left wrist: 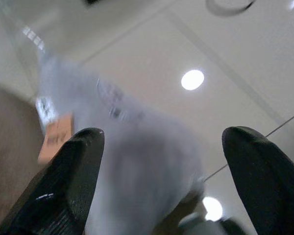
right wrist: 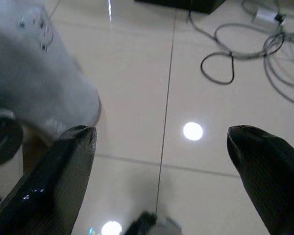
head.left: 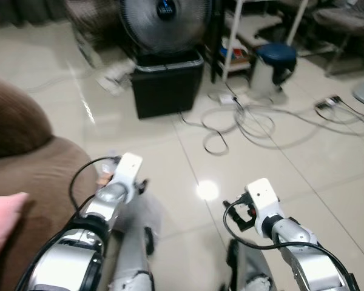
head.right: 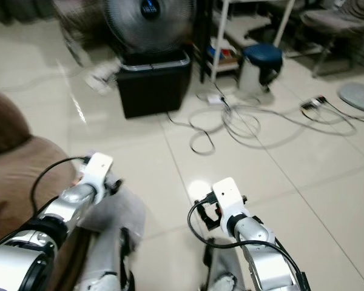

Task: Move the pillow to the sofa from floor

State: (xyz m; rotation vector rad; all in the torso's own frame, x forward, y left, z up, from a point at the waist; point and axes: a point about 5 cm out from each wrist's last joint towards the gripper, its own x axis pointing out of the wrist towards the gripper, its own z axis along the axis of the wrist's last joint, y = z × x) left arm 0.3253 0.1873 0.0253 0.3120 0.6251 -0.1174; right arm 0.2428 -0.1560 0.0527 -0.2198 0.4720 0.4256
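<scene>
A pink pillow (head.left: 2, 225) lies on the brown sofa (head.left: 30, 163) at my far left, with just its corner showing. A light grey soft thing (left wrist: 137, 147) with an orange tag (left wrist: 54, 139) rests on the floor against the sofa's base, beside my legs. My left gripper (left wrist: 161, 142) hovers just above this grey thing, open, its black fingers (left wrist: 63, 181) wide apart and holding nothing. My right gripper (right wrist: 161, 142) hangs open over bare tiles, the grey thing (right wrist: 34, 83) off to one side of it.
A standing fan on a black box (head.left: 167, 82) is straight ahead. Loose cables (head.left: 249, 118) coil over the tiles to the right of it. A blue-topped stool (head.left: 273, 60) and a white rack (head.left: 233, 48) stand behind the cables. Glossy tile floor (head.left: 194, 163) lies between.
</scene>
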